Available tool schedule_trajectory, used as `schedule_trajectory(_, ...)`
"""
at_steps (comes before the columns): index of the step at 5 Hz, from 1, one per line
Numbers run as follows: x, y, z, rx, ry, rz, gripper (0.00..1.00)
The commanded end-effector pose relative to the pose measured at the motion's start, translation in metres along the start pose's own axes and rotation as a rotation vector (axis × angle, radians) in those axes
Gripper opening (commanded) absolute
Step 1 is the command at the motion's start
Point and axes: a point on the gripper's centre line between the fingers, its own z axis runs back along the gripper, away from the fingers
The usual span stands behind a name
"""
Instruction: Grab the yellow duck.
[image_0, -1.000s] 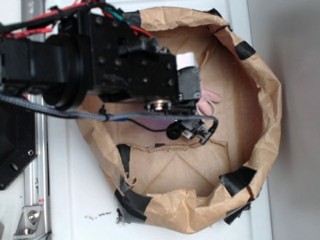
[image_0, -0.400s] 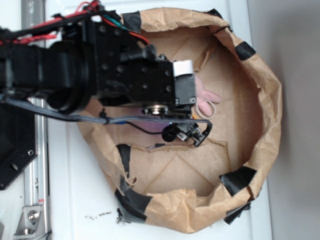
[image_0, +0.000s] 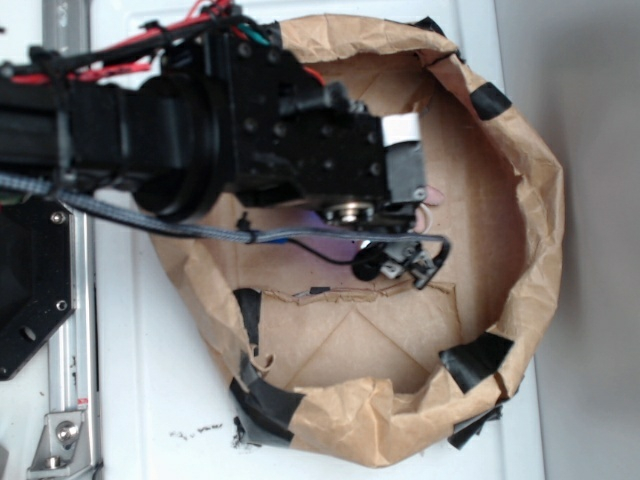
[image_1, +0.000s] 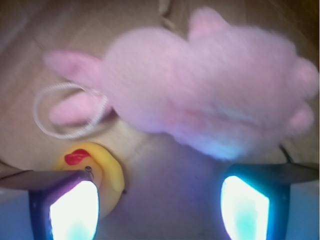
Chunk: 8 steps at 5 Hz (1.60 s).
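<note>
The yellow duck (image_1: 106, 169), glossy with a red beak, lies on the brown paper floor at the lower left of the wrist view. Part of it is hidden behind my left finger (image_1: 70, 205). My gripper (image_1: 160, 202) is open, and only bare floor shows between its two lit fingers. The duck sits at the left finger's inner edge, not between the fingers. A fuzzy pink plush bunny (image_1: 200, 95) fills the upper middle, just beyond the duck. In the exterior view the gripper (image_0: 405, 195) points down into the bin, and the arm hides the duck.
A crumpled brown paper wall (image_0: 535, 200) with black tape patches (image_0: 480, 355) rings the bin. A white string loop (image_1: 41, 117) lies by the bunny's ears. A small camera and its cable (image_0: 400, 262) hang beside the gripper. A sliver of pink plush (image_0: 428, 196) shows.
The arm has shifted right, deeper over the bin's middle. It now covers nearly all of the pink plush that showed beside it earlier.
</note>
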Motion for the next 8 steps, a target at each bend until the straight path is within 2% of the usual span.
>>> schedule_trajectory(1,0.002,-0.019,0.028,-0.087,-0.050,-0.040,1.00)
schedule_trajectory(3,0.001,-0.016,0.030,-0.086,-0.056,-0.042,1.00)
schedule_trajectory(6,0.004,0.025,0.021,-0.029,-0.064,0.010,1.00)
schedule_trajectory(8,0.008,0.018,0.031,-0.059,-0.079,0.019,1.00)
